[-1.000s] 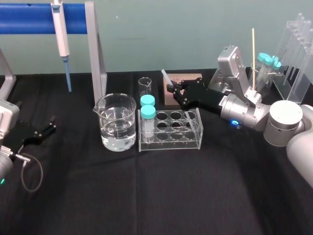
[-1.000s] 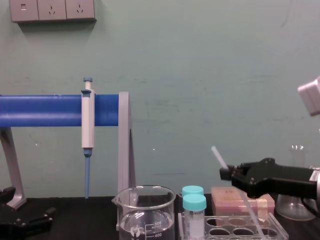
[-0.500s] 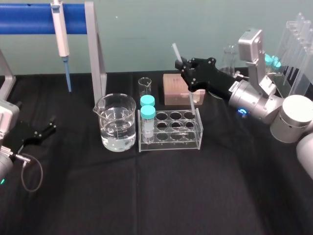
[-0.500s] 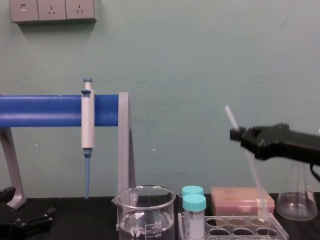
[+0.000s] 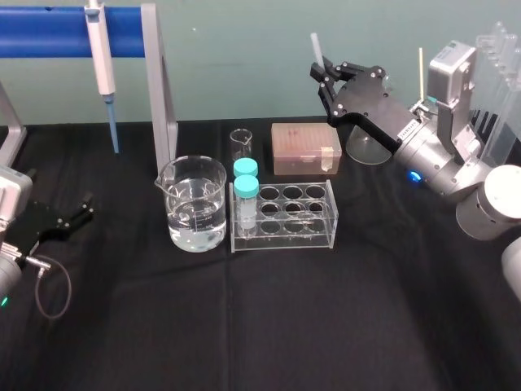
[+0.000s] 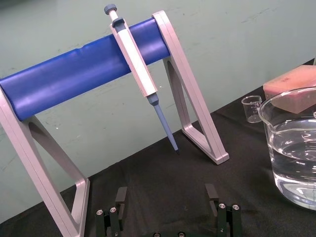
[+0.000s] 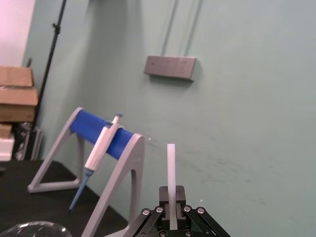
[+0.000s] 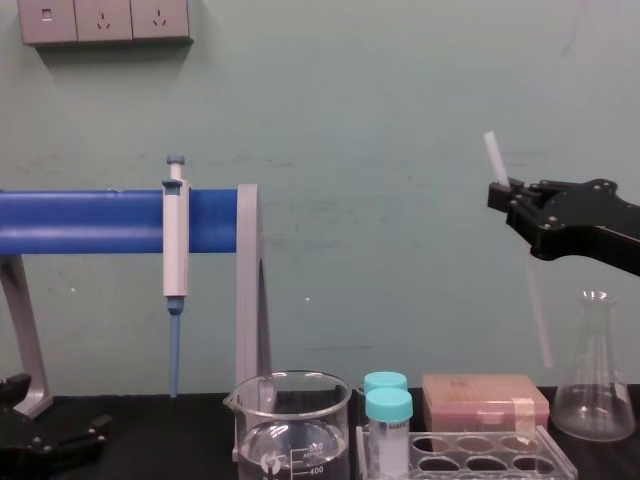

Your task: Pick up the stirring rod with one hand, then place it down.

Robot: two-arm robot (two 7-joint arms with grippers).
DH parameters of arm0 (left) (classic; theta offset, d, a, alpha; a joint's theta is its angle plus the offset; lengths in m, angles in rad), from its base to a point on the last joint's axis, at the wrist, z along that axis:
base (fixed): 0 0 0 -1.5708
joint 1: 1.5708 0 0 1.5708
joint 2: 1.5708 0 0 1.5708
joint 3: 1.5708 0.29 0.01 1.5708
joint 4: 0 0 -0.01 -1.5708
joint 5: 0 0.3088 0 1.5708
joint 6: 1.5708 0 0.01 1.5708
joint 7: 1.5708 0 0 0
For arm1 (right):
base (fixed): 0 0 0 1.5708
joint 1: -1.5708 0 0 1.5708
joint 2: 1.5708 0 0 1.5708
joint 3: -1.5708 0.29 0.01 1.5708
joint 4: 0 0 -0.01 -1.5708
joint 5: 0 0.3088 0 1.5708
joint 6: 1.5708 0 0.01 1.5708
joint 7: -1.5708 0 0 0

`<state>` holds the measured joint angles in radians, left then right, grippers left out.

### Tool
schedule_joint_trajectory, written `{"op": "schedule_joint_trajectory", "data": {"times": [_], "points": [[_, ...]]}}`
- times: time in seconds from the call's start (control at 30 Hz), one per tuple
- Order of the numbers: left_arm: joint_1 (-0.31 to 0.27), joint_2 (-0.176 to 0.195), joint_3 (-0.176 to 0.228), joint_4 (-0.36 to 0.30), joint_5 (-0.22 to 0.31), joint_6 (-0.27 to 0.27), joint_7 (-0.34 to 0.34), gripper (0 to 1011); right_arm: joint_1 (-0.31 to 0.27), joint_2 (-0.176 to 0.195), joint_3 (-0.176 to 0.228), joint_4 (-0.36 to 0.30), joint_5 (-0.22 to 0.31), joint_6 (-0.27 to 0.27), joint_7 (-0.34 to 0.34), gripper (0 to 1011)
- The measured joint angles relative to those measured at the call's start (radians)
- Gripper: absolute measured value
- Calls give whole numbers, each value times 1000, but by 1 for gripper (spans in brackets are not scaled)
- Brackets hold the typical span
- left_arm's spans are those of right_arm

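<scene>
The right gripper (image 8: 507, 192) is pinched on the rod (image 8: 494, 160) a little below its top end, and the change over the last second is height: a second ago it sat low by the rack (image 5: 283, 213) with the rod slanting down among the things there; half a second ago it was partway up; now it is high and farther to the right, above the box (image 5: 305, 148) and the flask (image 8: 592, 370); the rod has come with it and leans slightly, its short top end standing clear above the jaws and its long lower part hanging down in the air, ending just over the box's level beside the flask, touching nothing that I can see; the right wrist view shows the rod (image 7: 171, 168) seated squarely between the fingers, so the grip looks sound; I judge the pick-up done and the lift near its top, with the set-down on the table (image 5: 285, 309) left to do, which will call for a bare stretch well apart from the glassware, since the long tail could knock the flask on the way down; the left gripper (image 6: 167, 195) lies parked at the table's left edge, fingers spread, unchanged.
</scene>
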<state>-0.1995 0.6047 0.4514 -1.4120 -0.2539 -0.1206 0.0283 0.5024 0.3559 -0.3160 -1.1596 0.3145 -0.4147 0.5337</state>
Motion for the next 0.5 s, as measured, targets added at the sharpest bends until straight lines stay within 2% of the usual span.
{"op": "schedule_joint_trajectory", "data": {"times": [0.27,0.5], "points": [[0,0,0,0,0,0,0,1000,-54,-34,51,-13,28,-19,-40,68],[0,0,0,0,0,0,0,1000,-97,-52,83,-48,36,23,-80,68]]}}
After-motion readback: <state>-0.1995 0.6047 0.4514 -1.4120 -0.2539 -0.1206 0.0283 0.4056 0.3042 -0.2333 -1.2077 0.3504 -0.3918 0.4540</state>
